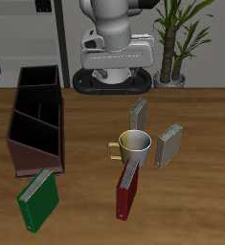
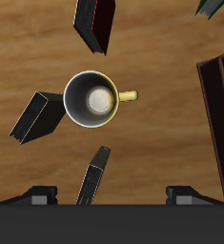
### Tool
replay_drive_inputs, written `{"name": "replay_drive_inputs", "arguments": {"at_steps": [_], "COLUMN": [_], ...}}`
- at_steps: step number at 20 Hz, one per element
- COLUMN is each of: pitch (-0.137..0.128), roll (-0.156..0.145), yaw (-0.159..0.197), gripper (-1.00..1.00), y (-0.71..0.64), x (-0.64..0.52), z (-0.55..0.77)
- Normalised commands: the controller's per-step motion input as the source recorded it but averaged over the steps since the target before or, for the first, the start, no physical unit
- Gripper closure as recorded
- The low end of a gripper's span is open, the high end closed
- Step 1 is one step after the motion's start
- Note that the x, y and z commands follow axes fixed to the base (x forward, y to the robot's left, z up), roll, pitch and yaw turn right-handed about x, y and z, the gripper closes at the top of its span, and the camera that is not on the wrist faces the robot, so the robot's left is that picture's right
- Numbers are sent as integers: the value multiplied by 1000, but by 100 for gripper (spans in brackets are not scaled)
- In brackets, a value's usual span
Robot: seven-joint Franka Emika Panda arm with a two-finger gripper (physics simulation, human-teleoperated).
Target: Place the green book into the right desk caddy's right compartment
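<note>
Hand [image 2: 112,197] above 1 mug [image 1: 135,144], 2 grey books [image 1: 168,145], 1 green book [image 1: 38,198].

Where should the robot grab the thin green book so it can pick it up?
Probably from above, pinching across the thin green hardcover book at its raised edge. It looks upright and clear of the long dark brown wooden desk caddy, so both covers seem reachable there.

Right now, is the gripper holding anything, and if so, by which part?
Nothing is held. The gripper is open above the mug, and the green book stands in front of the right desk caddy.
</note>
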Motion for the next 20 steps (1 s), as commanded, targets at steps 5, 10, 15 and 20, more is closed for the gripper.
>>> {"name": "replay_drive_inputs", "arguments": {"at_steps": [5, 10, 15, 20], "pitch": [-24, -50, 6, -43], "roll": [-32, -44, -33, -27], "yaw": [-5, 22, -12, 59], "gripper": [-100, -100, -100, -100], "y": [-2, -1, -44, -128], "x": [49, 207, 205, 319], "z": [65, 104, 85, 161]}}
